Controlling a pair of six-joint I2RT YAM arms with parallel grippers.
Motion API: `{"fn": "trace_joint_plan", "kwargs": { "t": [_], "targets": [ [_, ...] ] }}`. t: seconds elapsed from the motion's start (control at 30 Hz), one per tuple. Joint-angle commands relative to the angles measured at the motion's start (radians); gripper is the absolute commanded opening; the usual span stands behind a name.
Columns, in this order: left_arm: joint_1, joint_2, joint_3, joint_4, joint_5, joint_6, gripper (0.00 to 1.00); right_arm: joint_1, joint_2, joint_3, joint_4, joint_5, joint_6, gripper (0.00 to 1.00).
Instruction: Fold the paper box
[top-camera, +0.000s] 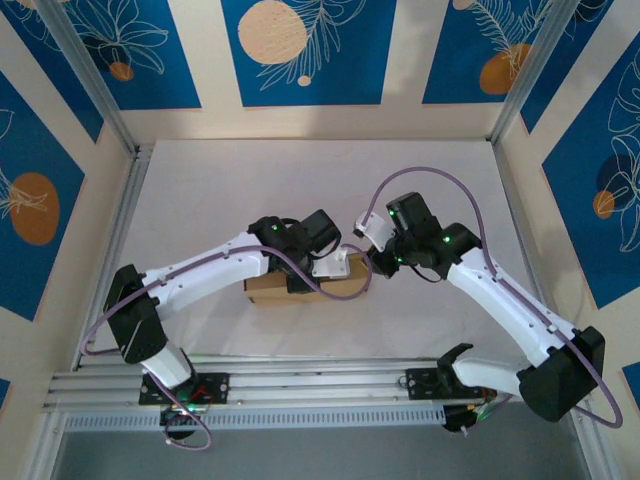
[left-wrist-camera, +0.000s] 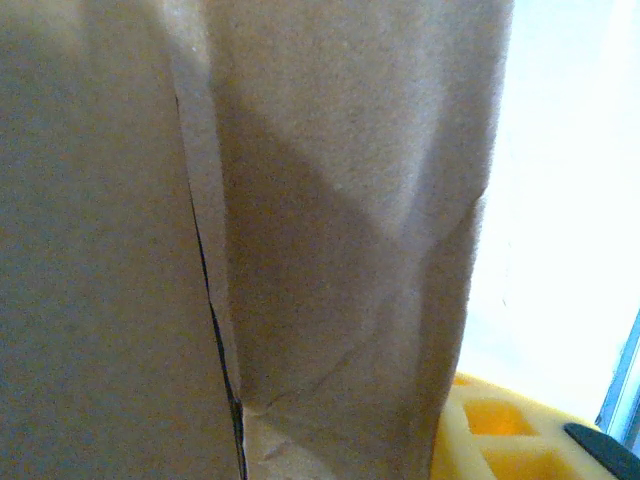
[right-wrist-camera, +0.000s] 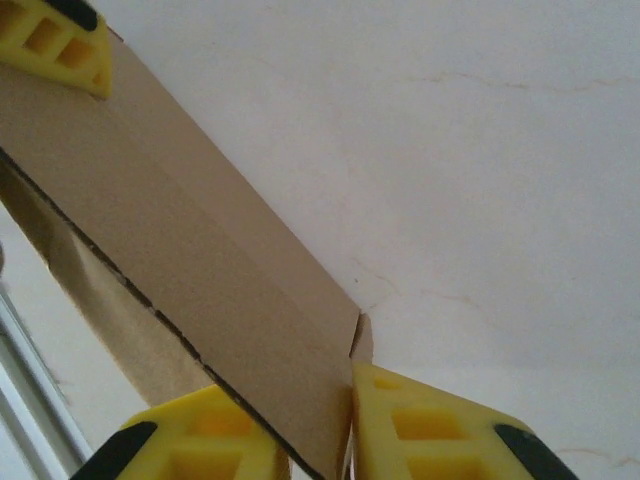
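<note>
Top view: paper box (top-camera: 275, 292) sits mid-desk (top-camera: 300, 180), part-formed, near the arm bases. Both tools are at it, left tool (top-camera: 332, 266) over its middle and right tool (top-camera: 367, 268) at the right end wall.

Left wrist: brown panel of the paper box (left-wrist-camera: 330, 200) is right up against the lens, with a cut line down the left and wrinkles low on the right. One yellow finger (left-wrist-camera: 490, 430) shows bottom right, beside the panel. Can't tell whether this tool is gripping or just pressing.

Right wrist: right tool (right-wrist-camera: 320, 430) is narrow, its pads either side of a wall edge of the paper box (right-wrist-camera: 200, 280), not yet clamped on it. Bare desk (right-wrist-camera: 480, 150) lies behind. Another yellow finger (right-wrist-camera: 55, 45) rests on the far end of the same panel, probably the left tool's.

Handling: light, thin board. It's stiff across panels, hinges easily at creases, and already crumples where loaded. Pinch near a crease or on a double wall, not mid-panel. The surface should give the pads decent grip.
</note>
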Motion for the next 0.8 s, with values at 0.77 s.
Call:
{"fn": "trace_joint_plan", "kwargs": {
  "t": [0.77],
  "targets": [
    [0.006, 0.027, -0.007, 0.038, -0.005, -0.017, 0.22, -0.028, 0.122, 0.223, -0.245, -0.064, 0.283, 0.23]
  ]
}}
